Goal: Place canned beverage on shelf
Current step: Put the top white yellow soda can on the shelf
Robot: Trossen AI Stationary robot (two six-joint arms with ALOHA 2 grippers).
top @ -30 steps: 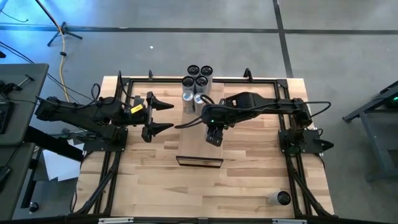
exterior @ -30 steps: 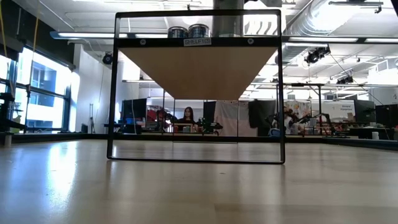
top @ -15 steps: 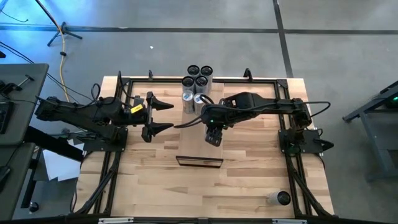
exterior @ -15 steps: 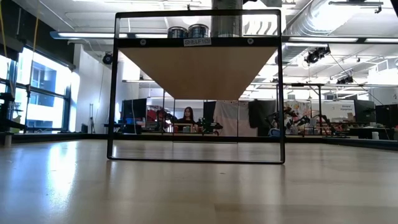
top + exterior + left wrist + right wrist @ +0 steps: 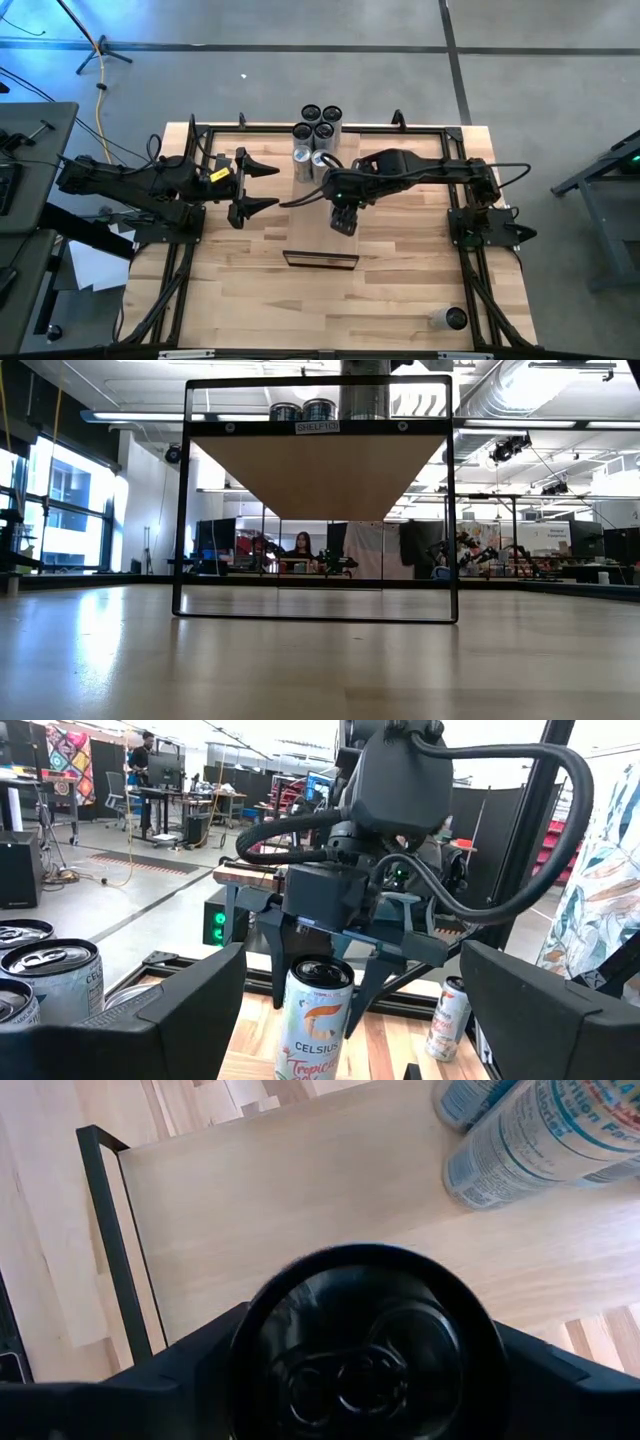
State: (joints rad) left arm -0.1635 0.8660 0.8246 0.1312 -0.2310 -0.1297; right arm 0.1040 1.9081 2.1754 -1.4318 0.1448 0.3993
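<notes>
A Celsius can stands upright on the shelf, a pale raised board in a black frame at the table's middle. My right gripper points steeply down over it, open, one finger on each side of the can's upper part. The can's dark top fills the lower middle of the right wrist view. Several more cans stand at the shelf's far end. My left gripper waits open and level to the left of the shelf, touching nothing. My right gripper comes from above, and its fingers stand close against both sides of the can's upper wall. Whether they touch it I cannot tell. The can stands upright with its base on the shelf.
A lone can stands near the table's near right corner. The shelf's black frame stands upright at its near end, and black rails run along the table's edges. Bare tabletop lies near the front edge.
</notes>
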